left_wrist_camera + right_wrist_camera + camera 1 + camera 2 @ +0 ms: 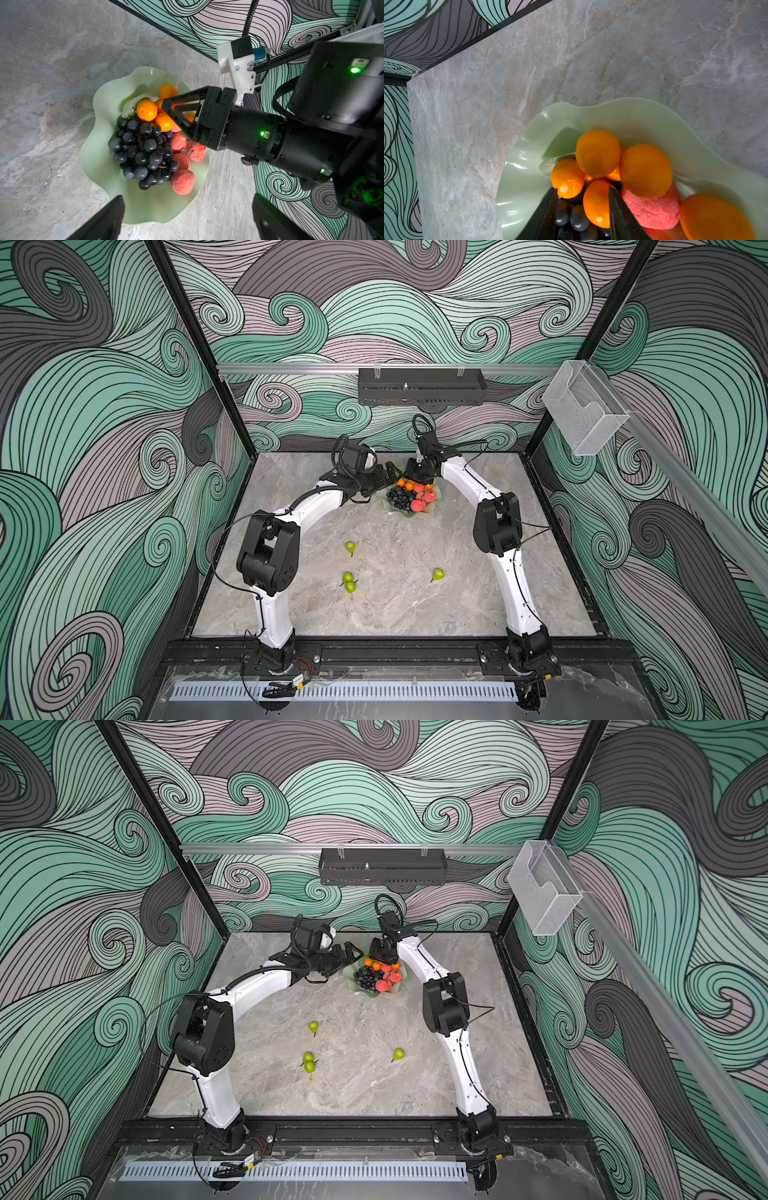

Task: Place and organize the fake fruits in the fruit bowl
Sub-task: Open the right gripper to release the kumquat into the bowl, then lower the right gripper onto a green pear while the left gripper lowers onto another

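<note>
Right up front, four green pears (350, 547) lie on the marble tabletop (415, 605) in the lower middle of both top views. Two of them touch, one sits just beyond that pair, and one lies well apart to the right. Farther back, above centre, the fruit bowl (395, 511) holds the grape bunch (143, 149), the peaches (182, 181) and the oranges (147, 110). Your left gripper (188, 198) hovers by the bowl's left rim, jaws spread wide with nothing between them. Your right gripper (584, 199) reaches down into the far side of the bowl. Its jaws stand partly apart around one orange (596, 204), with a gap on one side, so it isn't pinched.
</note>
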{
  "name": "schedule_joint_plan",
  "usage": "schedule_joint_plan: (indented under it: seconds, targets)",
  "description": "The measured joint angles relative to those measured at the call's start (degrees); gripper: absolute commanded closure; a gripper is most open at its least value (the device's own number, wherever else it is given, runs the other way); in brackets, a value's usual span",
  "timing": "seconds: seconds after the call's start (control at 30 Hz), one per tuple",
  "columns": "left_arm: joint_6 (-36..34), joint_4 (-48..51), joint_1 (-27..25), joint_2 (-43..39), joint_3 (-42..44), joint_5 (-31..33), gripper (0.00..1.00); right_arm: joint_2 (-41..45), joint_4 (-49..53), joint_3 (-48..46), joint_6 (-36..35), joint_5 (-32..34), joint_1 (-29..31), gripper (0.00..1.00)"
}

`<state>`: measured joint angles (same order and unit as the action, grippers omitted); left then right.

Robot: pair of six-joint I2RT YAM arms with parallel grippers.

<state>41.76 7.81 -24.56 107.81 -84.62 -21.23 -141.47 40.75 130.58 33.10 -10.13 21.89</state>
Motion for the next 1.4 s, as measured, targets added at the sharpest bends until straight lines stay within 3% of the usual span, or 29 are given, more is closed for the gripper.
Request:
schedule_joint_plan:
  seconds: [0.33, 0.53, 0.93, 1.2, 1.4]
  targets:
    - [-0.7, 0.7, 0.0, -0.9, 0.7, 0.0, 0.02, 0.5, 0.7, -0.2, -0.9, 0.0, 0.0, 0.56]
    - [-1.4, 1.6, 0.0, -7.5, 7.1, 0.0, 0.02, 7.6, 0.5, -6.9, -1.4, -0.3, 0.0, 0.56]
    - [-2.5, 1.7, -4.0, -24.0, 23.3, 1.0, 0.02, 35.1, -8.2, -41.0, -0.5, 0.0, 1.0, 0.56]
    - [-4.5, 1.9, -12.1, -35.7, 33.9, 3.3, 0.02, 49.5, -8.6, -62.7, 0.6, 3.1, 5.0, 0.56]
    - [-6.2, 1.1, -18.7, -39.1, 39.7, 4.8, 0.02, 57.4, -7.2, -72.9, 2.9, 6.6, 10.2, 0.55]
